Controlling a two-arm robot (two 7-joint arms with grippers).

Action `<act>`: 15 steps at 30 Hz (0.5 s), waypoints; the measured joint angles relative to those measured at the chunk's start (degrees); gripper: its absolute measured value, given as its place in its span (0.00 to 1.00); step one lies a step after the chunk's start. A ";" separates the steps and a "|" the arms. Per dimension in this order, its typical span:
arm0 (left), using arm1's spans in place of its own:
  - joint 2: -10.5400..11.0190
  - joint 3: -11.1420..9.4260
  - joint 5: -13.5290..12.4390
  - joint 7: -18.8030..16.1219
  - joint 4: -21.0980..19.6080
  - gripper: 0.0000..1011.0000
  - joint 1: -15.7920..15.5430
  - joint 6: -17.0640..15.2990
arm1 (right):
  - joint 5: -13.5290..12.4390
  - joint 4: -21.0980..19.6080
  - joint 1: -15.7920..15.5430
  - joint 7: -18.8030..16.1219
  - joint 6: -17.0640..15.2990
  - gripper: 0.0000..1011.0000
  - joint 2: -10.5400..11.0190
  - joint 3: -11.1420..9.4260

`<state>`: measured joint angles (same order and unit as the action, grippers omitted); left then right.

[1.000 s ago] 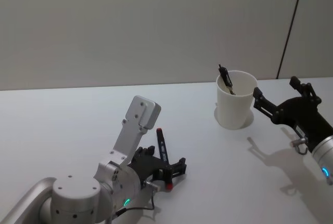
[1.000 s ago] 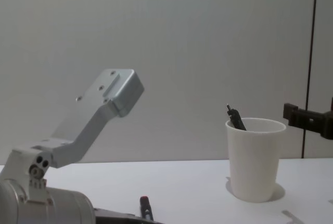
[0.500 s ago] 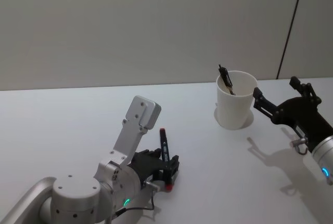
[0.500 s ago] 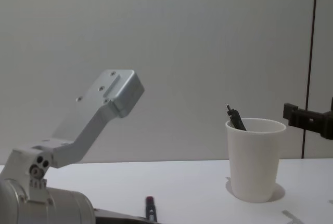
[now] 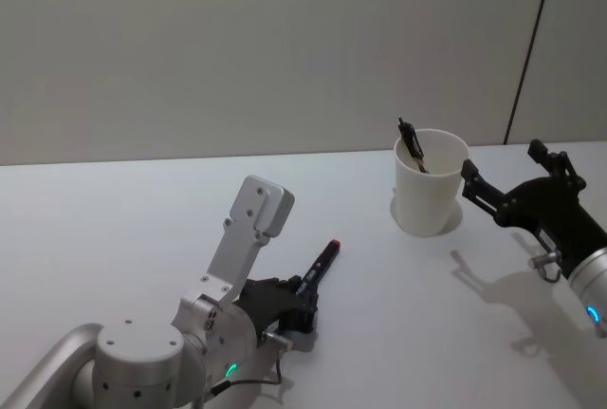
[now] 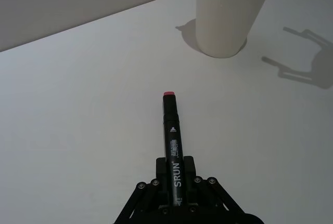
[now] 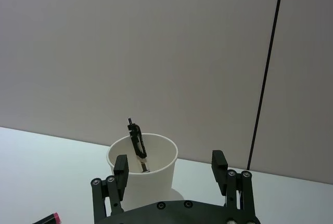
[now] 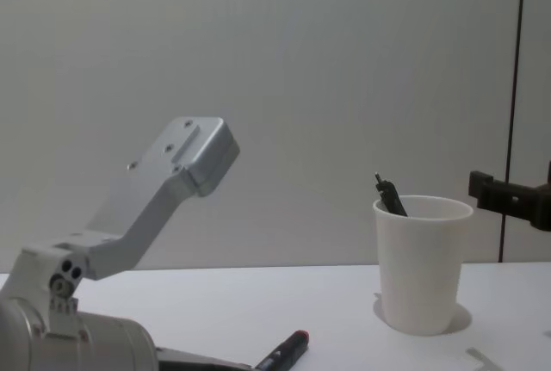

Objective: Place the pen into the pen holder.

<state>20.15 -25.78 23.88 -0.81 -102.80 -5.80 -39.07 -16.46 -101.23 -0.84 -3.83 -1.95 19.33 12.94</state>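
My left gripper (image 5: 303,303) is shut on the rear end of a black pen (image 5: 321,263) with a red tip, low over the white table. In the left wrist view the pen (image 6: 171,135) sticks straight out from the fingers (image 6: 156,187) toward the pen holder (image 6: 229,16). The pen holder (image 5: 430,183) is a white paper cup standing upright at the back right, with another black pen (image 5: 410,139) leaning inside. My right gripper (image 5: 501,164) hovers open just right of the cup, nothing between its fingers (image 7: 120,169).
The white table (image 5: 114,229) ends at a grey wall behind. In the chest view the silver left wrist bracket (image 8: 176,169) rises at the left, the pen holder (image 8: 424,263) at the right.
The left gripper went from open around the lying pen to shut on it. It has swung the pen so its red tip now points right, toward the cup. The right arm has not moved.
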 joint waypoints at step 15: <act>0.02 0.25 0.08 -0.25 0.06 0.18 0.33 2.29 | 0.00 0.00 0.00 0.00 0.00 0.99 0.00 0.00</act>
<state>20.17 -25.53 23.96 -1.07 -102.74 -5.47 -36.77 -16.46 -101.23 -0.84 -3.82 -1.95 19.33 12.94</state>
